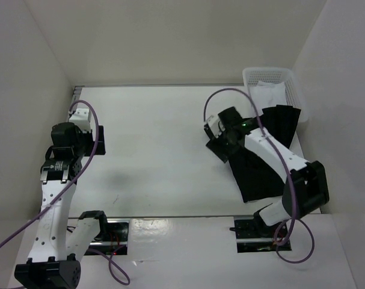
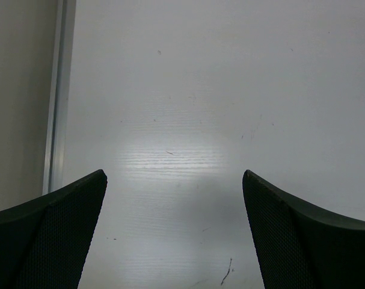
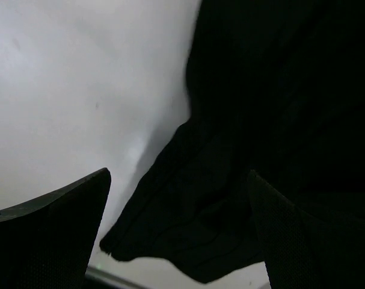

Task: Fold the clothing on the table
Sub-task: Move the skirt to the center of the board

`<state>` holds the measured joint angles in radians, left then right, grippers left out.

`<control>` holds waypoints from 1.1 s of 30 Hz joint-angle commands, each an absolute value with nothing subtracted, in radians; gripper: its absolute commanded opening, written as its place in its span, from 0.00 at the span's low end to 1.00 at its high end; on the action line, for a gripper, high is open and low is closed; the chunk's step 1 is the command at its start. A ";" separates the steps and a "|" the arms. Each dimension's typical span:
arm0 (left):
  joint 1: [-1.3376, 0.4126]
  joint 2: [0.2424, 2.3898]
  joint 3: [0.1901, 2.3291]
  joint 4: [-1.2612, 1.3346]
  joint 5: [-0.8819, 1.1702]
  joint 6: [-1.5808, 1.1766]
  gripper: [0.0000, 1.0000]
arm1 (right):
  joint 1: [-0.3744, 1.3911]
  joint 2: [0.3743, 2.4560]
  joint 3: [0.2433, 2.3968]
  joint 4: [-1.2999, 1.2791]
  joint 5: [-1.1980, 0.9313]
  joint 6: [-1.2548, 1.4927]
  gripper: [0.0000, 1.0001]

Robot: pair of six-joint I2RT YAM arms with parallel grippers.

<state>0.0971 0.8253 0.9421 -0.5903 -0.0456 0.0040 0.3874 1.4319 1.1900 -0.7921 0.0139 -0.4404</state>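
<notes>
Your right claw (image 3: 176,173) stands spread wide and pinches nothing. Just below it lies a rumpled corner of the black soft ribbed garment (image 3: 272,90). From the right wrist view you cannot tell whether the fingertips brush the cloth or hang just above it.

Your left claw (image 2: 174,171) is spread too and empty, hovering over a bare part of the large flat white tabletop (image 1: 158,150). It sits at the far left beside the metal rail (image 2: 56,120), well apart from the cloth.

The garment lies on the right side of the tabletop, mostly under your right arm. It makes a long, crooked dark shape, and its far end reaches the white mesh basket (image 1: 267,70) in the far right corner.

By the look of it, the cloth is gathered over itself at least in part, but no neat fold is finished. The outline is bent, the near-left corner bunches, and the edges do not line up. What seems left for you is to square the edges, smooth the bunched corner and fold again to a compact shape. Your left arm will likely need to come across for that.
</notes>
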 commanded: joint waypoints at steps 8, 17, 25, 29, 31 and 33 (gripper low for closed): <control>0.104 0.813 0.937 -0.557 -0.026 0.023 0.99 | 0.476 1.562 1.065 -0.750 0.236 -0.466 0.98; 0.104 0.793 0.928 -0.557 -0.026 0.023 0.99 | 0.466 1.637 1.034 -0.649 0.275 -0.466 0.98; 0.104 0.793 0.928 -0.557 -0.026 0.023 0.99 | 0.324 1.766 1.045 -0.552 0.218 -0.497 0.83; 0.104 0.793 0.928 -0.557 -0.026 0.023 0.99 | 0.267 1.770 1.109 -0.581 0.187 -0.492 0.00; 0.104 0.793 0.928 -0.557 -0.026 0.023 0.99 | 0.279 1.714 1.159 -0.633 0.098 -0.492 0.00; 0.104 0.793 0.928 -0.557 -0.026 0.023 0.99 | 0.337 1.625 1.224 -0.710 0.045 -0.492 0.00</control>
<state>0.0978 0.8036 0.9291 -0.5903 -0.0441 0.0044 0.2714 1.7538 1.1084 -0.6456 0.1600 -0.4896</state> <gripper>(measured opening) 0.993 0.021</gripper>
